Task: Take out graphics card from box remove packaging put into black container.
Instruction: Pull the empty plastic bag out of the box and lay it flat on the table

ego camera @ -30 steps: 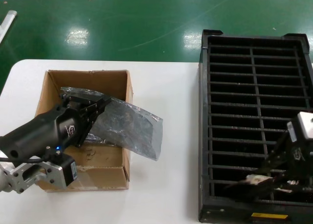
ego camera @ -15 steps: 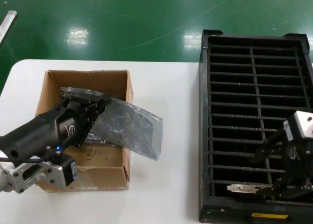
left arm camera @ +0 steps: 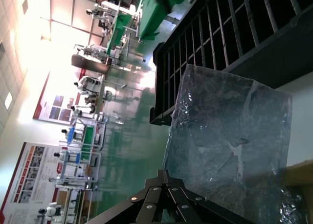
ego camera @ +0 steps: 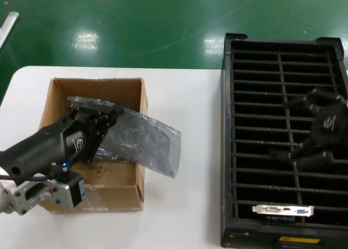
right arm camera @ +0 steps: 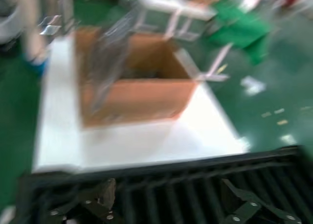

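The graphics card (ego camera: 283,210) stands in the nearest slot of the black container (ego camera: 227,151), its silver bracket with one blue port showing. My right gripper (ego camera: 285,128) hovers open over the container's middle slots, apart from the card; the right wrist view shows its jaws (right arm camera: 171,204) spread with nothing between them. Over the brown box (ego camera: 92,145), my left gripper (ego camera: 111,116) is shut on a corner of the packaging (ego camera: 147,140). That grey bag hangs over the box's right wall. The left wrist view shows the bag (left arm camera: 230,145) beyond the shut jaws (left arm camera: 164,177).
The box and the container rest on a white table (ego camera: 185,216), with green floor beyond its far edge. A yellow label (ego camera: 299,240) marks the container's near edge. From the right wrist, the box (right arm camera: 137,87) shows beyond the container rim (right arm camera: 146,177).
My right gripper has let go of the graphics card, left it standing in the nearest slot, then lifted and moved toward the container's far side. The left arm and the bag have not moved.
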### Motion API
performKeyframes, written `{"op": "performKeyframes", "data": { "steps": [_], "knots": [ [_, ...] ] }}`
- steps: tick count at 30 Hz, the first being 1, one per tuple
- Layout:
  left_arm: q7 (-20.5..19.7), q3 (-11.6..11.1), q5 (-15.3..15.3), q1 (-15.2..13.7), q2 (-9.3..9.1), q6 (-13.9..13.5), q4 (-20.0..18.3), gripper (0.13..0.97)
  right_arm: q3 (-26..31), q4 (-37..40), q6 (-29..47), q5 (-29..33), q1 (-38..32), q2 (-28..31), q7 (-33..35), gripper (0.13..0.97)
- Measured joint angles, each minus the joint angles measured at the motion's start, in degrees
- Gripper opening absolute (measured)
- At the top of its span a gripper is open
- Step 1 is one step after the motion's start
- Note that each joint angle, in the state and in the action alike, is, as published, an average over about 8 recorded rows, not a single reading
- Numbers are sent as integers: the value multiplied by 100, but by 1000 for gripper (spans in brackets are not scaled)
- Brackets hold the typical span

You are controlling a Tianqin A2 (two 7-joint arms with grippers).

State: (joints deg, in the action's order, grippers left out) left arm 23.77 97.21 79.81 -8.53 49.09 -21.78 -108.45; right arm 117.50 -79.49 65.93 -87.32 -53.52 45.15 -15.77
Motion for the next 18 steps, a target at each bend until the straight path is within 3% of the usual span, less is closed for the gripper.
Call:
{"op": "performKeyframes", "data": {
  "steps": [8,11,14,18],
  "knots": [
    [-7,-2,-7,-2,-3,-5,-3,138,-862,878,-503,-877,377,-328,520,795],
    [-331,-48,-179,-57,-92,-122,-70,138,-927,960,-505,-959,386,-361,557,853],
    [-981,-168,-531,-196,-328,-433,-210,138,-933,968,-505,-967,387,-365,562,853],
    [-2083,-439,-1184,-524,-910,-1164,-435,138,-931,966,-505,-965,387,-364,561,886]
  ]
}}
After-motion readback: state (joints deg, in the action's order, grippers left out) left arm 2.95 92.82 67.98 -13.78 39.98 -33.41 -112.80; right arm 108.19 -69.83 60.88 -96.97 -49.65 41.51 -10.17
